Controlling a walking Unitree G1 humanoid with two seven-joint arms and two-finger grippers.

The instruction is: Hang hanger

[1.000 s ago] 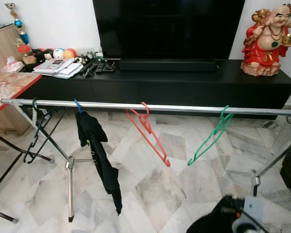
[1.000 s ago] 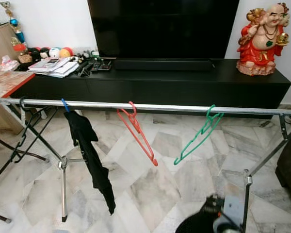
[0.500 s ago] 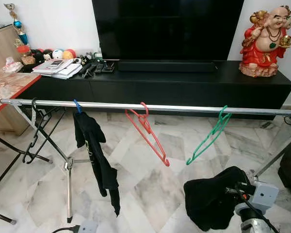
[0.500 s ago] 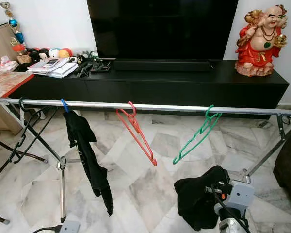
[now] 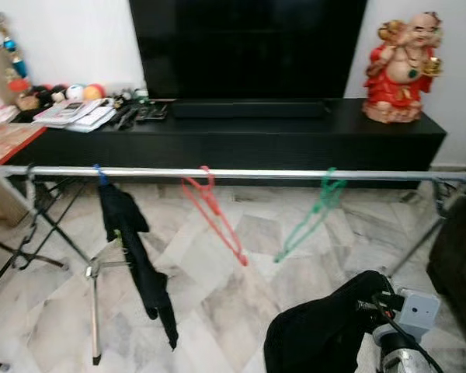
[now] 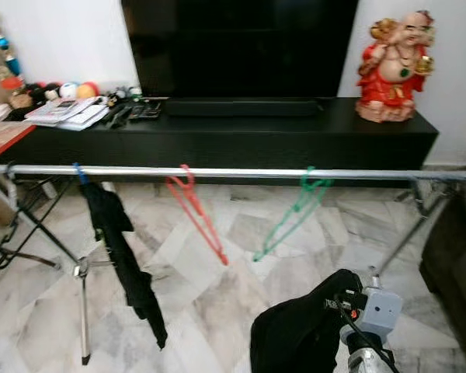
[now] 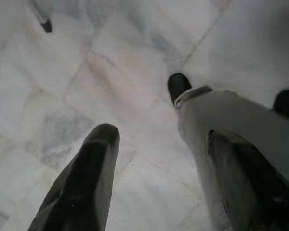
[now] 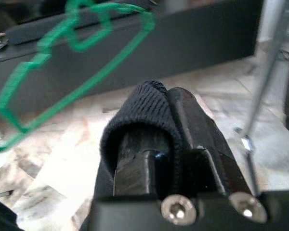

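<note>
A silver rail (image 5: 241,174) is seen spanning the room, with open marble floor (image 5: 217,295) beneath; a red hanger (image 5: 212,211) and green hanger (image 5: 307,220) hang tilted mid-rail, a black garment (image 5: 136,256) further left; the right pincer (image 8: 171,139) is clamped on dark knit fabric (image 5: 318,334), apparently a garment, below the green hanger; the left pincer (image 7: 154,159) is parted, empty, above the floor; a black TV surface (image 5: 233,132) stands behind.

No lettering, brand or number can be read anywhere before me: the papers (image 5: 68,113) on the black TV cabinet (image 5: 233,140) (too small and blurred to make out) carry print I cannot decipher.
</note>
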